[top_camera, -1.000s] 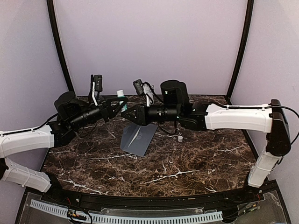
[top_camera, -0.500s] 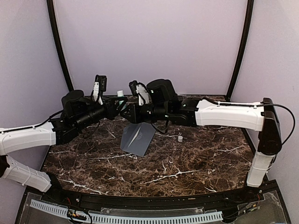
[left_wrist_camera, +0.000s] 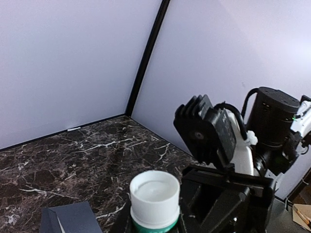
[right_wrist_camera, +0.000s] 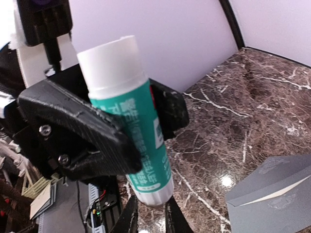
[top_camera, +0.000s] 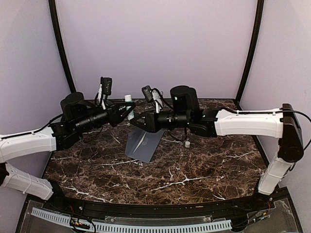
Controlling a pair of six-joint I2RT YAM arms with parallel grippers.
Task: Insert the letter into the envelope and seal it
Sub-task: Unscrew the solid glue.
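- One slate-grey envelope lies flat on the dark marbled counter, below both sets of jaws and a bit nearer the arm bases. Its long axis looks to run roughly near-to-far, slightly skewed, though the foreshortening makes that iffy. It's thin matte paper, so I'd expect it to slide easily.
- Can't spot the letter in any view. My guess is it's already tucked inside.
- A small white cap sits on the counter to the right of the envelope, not touching it.
- Further back and up in the air, the left jaws are clamped round the teal body of a glue stick — a smooth plastic cylinder, white end up.
- The right jaws flank the stick's bottom end with a narrow gap, and I can't tell if they're actually pinching it. Both arms look about equally near the envelope — the left one carries the glue.
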